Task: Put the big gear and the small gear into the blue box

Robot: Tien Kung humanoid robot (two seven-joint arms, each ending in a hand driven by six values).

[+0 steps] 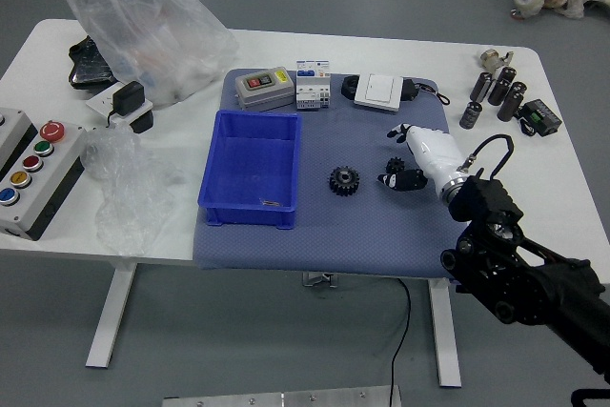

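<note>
Fingers parted and empty, the right robot hand (437, 153) reaches around the small gear (395, 166), apparently to grasp it, while the big gear (344, 180) lies nearer the blue box (236, 215).

A robotics lab or workshop, judging by the button console (46, 176) and metal-legged white table (367, 52).

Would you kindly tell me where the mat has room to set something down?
The mat is bare in front of the big gear, right of the blue box. It's crowded around the small gear and right hand, and along the far edge.
</note>
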